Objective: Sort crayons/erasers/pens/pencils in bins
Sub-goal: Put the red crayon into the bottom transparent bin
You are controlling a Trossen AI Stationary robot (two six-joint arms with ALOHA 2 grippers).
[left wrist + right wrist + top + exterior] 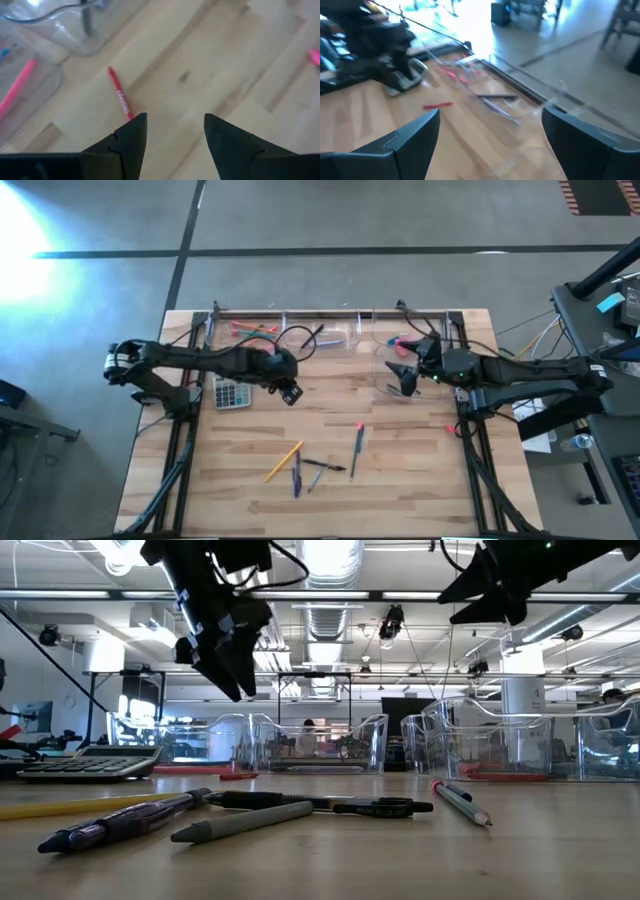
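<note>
A purple pen point(120, 827) and a grey crayon point(245, 821) lie closest in the low view, with a black pen point(330, 805) behind them, a yellow pencil point(70, 806) to one side and a pink-tipped pencil point(462, 802) to the other, all loose on the desk point(400, 860). Beyond them stand the clear bins point(320, 752) and a calculator point(85, 762).

From above, that same cluster point(305, 465) sits unsorted at the near middle of the desk, well apart from the bins point(300, 332) along the far edge, which already hold some sticks and erasers point(400, 343). So the sorting looks partly done, with several pieces left. The left gripper point(290, 392) hovers beside the calculator, its arm reaching in from the left. The right gripper point(405, 375) hangs above a bin on the right.

The left wrist view shows its jaws apart and empty over a red crayon point(120, 97).

The right wrist view shows its jaws wide and empty.
</note>
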